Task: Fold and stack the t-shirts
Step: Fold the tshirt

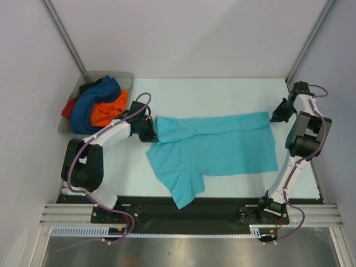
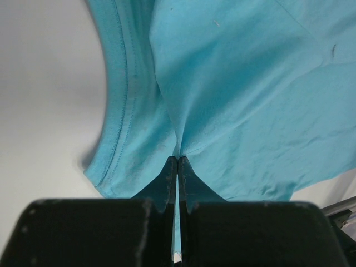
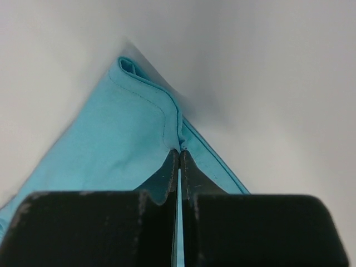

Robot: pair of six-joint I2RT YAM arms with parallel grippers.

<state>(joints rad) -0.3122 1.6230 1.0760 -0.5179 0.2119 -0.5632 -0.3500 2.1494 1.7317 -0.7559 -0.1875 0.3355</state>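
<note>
Left pincer [image 1: 151, 129] clamped tight on one end of turquoise shirt [image 1: 222, 147]. Right pincer [image 1: 273, 117] pinched shut on opposite hemmed corner. Shirt lies spread on table [image 1: 222, 92] between both pincers. Blue, orange, red shirts [image 1: 97, 108] heaped in tray [image 1: 127, 78] behind left pincer.

**Tabletop: one shirt, one tray**

I see the pale tabletop [image 1: 233, 92] carrying the turquoise t-shirt [image 1: 222, 147], spread across its middle with one sleeve reaching the near edge. A grey tray [image 1: 123, 78] sits at the far left corner.
</note>
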